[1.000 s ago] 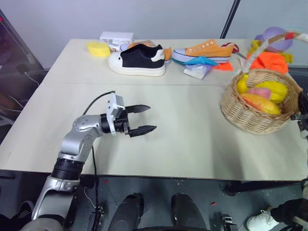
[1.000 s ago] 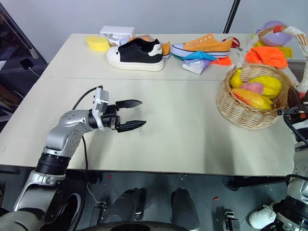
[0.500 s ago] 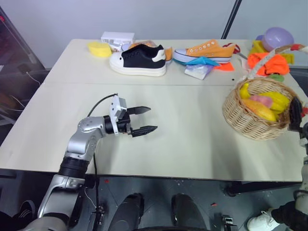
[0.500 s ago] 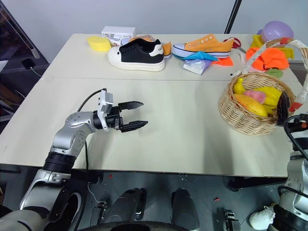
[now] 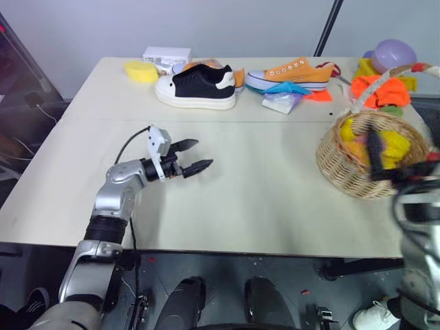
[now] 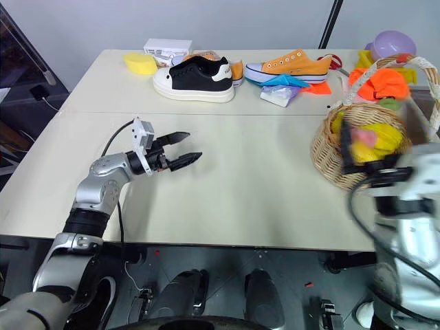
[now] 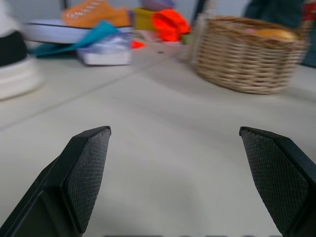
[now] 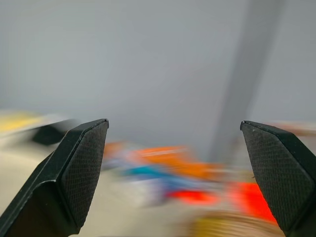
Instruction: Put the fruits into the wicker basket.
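The wicker basket (image 5: 342, 170) stands at the table's right side, its white-and-red handle (image 5: 414, 68) arching over it. Fruits lie inside: an orange-yellow mango (image 7: 274, 33) and, blurred, a pink peach (image 6: 364, 139) among yellow pieces. My right gripper (image 8: 174, 123) is open, with nothing between its fingers. In the eye views it is a blur over the basket. My left gripper (image 5: 204, 153) is open and empty. It hovers low over the bare table left of centre and points toward the basket.
Along the back edge sit a black-and-white shoe (image 5: 196, 84), an orange shoe (image 5: 292, 71), a yellow sponge (image 5: 141, 70), a white box (image 5: 166, 53) and a blue bag (image 5: 285, 91). Orange cloth (image 5: 378, 88) and a purple bowl (image 5: 395, 51) lie behind the basket.
My right arm has swung left from the table's right edge to over the basket. The left gripper has shifted a little left and away, turning toward the back of the table.
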Available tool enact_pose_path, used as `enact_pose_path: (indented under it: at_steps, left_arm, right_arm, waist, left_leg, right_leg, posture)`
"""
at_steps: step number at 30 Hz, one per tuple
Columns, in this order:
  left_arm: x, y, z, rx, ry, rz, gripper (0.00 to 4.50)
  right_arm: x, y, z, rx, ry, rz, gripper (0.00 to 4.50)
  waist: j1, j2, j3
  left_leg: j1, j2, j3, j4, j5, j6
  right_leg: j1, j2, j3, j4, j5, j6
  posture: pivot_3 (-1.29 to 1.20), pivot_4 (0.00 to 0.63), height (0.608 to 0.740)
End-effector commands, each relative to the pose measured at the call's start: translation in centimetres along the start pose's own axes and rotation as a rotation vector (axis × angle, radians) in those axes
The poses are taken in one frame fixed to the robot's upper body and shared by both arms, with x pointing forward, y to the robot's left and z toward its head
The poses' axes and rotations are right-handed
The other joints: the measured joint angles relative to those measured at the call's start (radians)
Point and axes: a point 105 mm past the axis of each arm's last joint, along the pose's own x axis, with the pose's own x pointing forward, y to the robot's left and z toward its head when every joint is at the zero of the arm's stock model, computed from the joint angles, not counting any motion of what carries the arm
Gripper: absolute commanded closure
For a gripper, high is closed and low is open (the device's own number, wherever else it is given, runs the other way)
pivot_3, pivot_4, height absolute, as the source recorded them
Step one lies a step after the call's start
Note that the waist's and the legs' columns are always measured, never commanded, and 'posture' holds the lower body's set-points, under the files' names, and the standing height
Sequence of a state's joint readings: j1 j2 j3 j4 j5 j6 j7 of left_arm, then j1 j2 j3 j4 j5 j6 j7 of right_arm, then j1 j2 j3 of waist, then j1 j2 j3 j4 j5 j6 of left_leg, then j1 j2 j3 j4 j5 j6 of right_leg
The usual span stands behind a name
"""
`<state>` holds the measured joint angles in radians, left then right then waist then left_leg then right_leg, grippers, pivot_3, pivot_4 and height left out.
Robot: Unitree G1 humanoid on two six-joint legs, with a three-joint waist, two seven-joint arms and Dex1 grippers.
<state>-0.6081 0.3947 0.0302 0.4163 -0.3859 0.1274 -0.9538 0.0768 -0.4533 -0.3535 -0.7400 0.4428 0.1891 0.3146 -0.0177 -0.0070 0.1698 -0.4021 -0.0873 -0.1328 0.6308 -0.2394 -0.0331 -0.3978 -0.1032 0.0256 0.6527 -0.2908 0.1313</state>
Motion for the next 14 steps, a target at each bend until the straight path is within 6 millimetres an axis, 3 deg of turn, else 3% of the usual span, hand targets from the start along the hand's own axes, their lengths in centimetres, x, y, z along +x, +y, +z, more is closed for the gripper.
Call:
enact_pose_path:
  at_steps: [1,4,8,14]
  left_arm:
    - [-2.3,3.2,1.5,0.045,-0.055,0.176,0.00]
    - [-4.4,5.0,1.7,0.032,-0.086,0.308,0.00]
    - [-6.5,6.1,1.0,0.051,-0.063,0.420,0.00]
    - [-9.5,7.4,0.8,0.063,-0.063,0.590,0.00]
  right_arm:
    - [0.2,1.8,-1.6,0.057,0.067,0.169,0.04]
    - [0.5,2.6,-3.7,0.067,0.144,0.289,0.04]
    - [1.0,3.1,-5.5,0.028,0.183,0.382,0.04]
    - [1.7,4.2,-7.2,0.027,0.194,0.468,0.04]
  waist:
    - [0.002,0.000,0.000]
    - [0.003,-0.002,0.000]
    - [0.004,-0.002,0.000]
    - [0.004,-0.002,0.000]
  left_leg:
    - [0.000,0.000,0.000,0.000,0.000,0.000]
    - [0.000,0.000,0.000,0.000,0.000,0.000]
    - [0.000,0.000,-0.001,0.000,0.000,0.000]
    - [0.000,0.000,-0.001,0.000,0.000,0.000]
  right_leg:
    - [0.000,0.000,0.000,-0.001,0.000,0.000]
    - [0.001,0.000,0.000,-0.001,0.000,0.000]
    - [0.001,0.000,0.000,-0.001,0.000,0.000]
    - [0.000,0.000,0.000,-0.001,0.000,0.000]
  posture:
    - [0.00,0.150,0.740]
    - [0.00,0.150,0.740]
    - [0.00,0.150,0.740]
    - [0.00,0.150,0.740]
